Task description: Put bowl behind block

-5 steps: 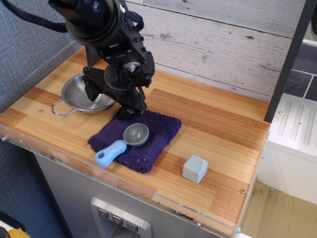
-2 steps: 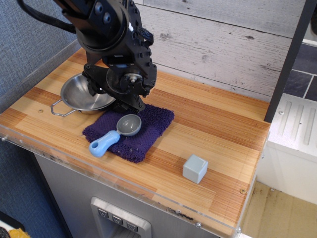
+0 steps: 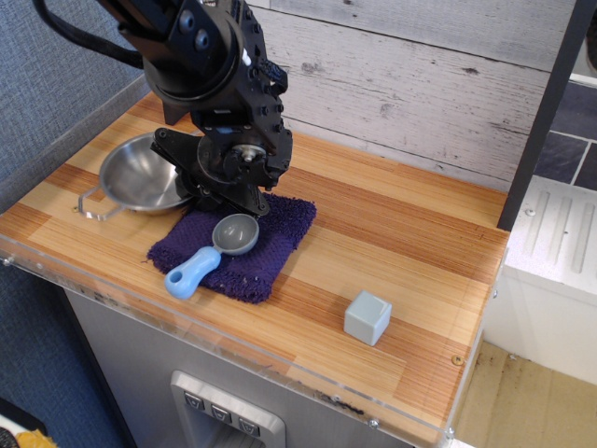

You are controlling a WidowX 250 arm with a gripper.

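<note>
The shiny steel bowl (image 3: 140,177) sits at the left of the wooden counter, its wire loop handle (image 3: 89,205) pointing front-left. My black gripper (image 3: 219,194) is low at the bowl's right rim and seems shut on it; the wrist body hides the fingertips. The bowl looks slightly tilted, right side up. The small grey-blue block (image 3: 367,317) stands alone near the front edge, far right of the bowl and gripper.
A purple cloth (image 3: 266,247) lies just under and in front of the gripper, with a grey scoop with a light blue handle (image 3: 210,250) on it. A plank wall runs along the back. A dark post (image 3: 546,112) stands at the right edge.
The bowl has shifted left with the gripper. The purple cloth and the scoop on it have also slid left. The block has not moved.
</note>
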